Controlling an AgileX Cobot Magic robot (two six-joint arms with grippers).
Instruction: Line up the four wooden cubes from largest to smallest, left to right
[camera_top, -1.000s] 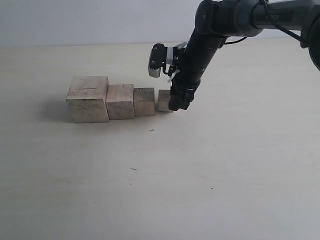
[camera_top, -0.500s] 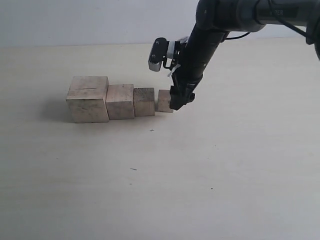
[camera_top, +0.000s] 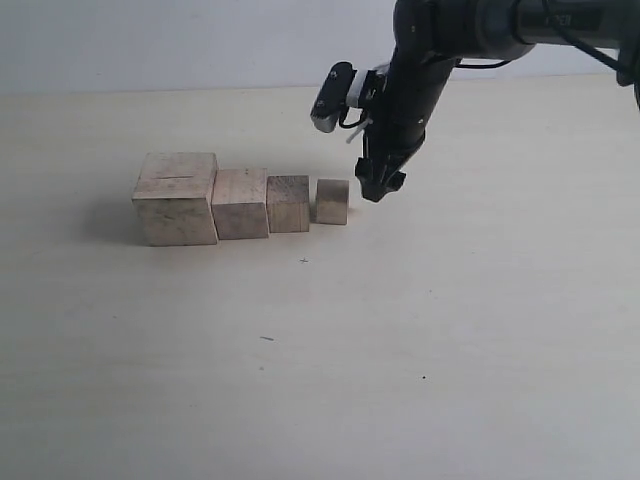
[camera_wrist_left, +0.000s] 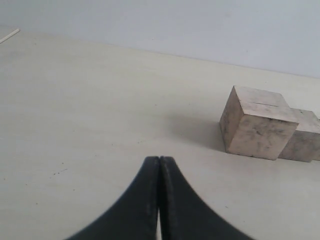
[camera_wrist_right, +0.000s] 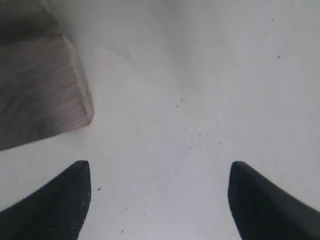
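A pale table meets a plain wall. From left to right stand the largest cube, second cube and third cube, side by side, then the smallest cube just apart. My right gripper hangs just right of the smallest cube, clear of it.

In the left wrist view, my left gripper is pressed together, well short of the largest cube.

In the right wrist view, my right gripper is spread wide over the table, with the smallest cube off to one side.
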